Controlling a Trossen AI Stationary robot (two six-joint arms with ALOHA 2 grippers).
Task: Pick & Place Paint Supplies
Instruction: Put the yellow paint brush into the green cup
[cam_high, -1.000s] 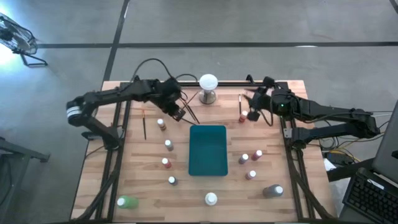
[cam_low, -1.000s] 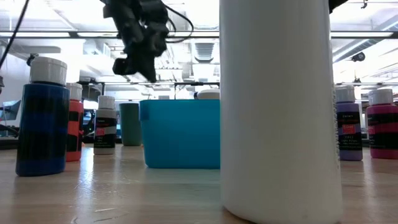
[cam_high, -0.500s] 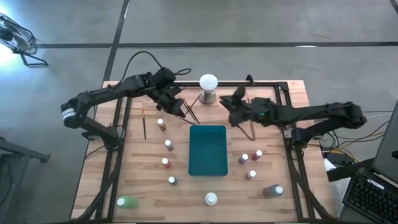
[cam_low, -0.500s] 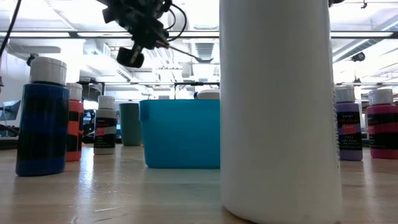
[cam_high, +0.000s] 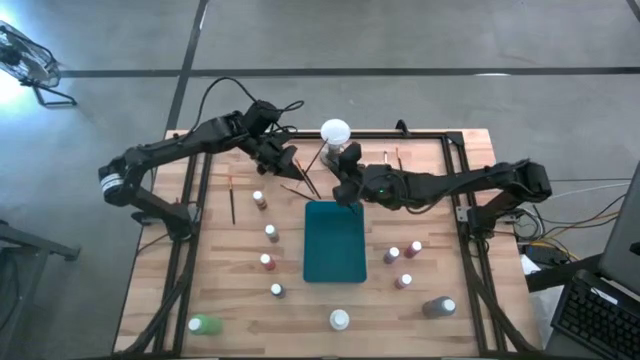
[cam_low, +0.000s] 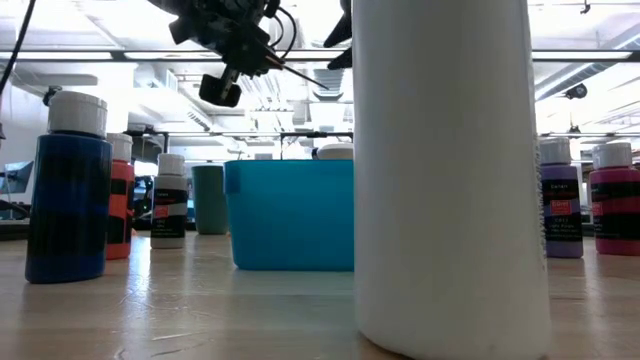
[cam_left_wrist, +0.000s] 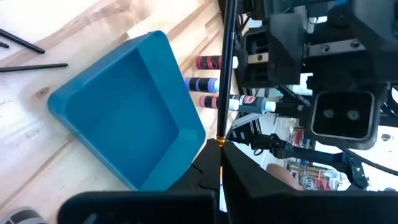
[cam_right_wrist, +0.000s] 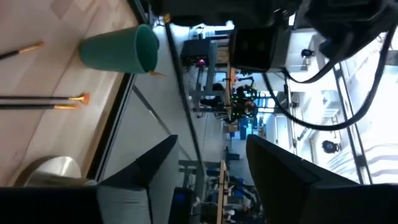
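Thin dark-shafted brush with orange ferrule (cam_left_wrist: 225, 68) clamped in left gripper (cam_high: 283, 160), held in the air and slanting away from the teal tray. Another thin dark-handled brush (cam_high: 232, 200) flat on desk, left side. Small white-capped bottles upright: brown (cam_high: 260, 200), white (cam_high: 271, 232), red (cam_high: 267, 262), dark (cam_high: 277, 291) in a row left of tray; purple (cam_high: 391, 255) and two red (cam_high: 413, 247) (cam_high: 403, 281) right of it. Larger green (cam_high: 205, 324), white (cam_high: 339, 320) and grey (cam_high: 438, 308) along the near edge

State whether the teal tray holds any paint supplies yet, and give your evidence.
Empty. The high view shows only bare teal inside the tray; the left wrist view shows its bare floor too.
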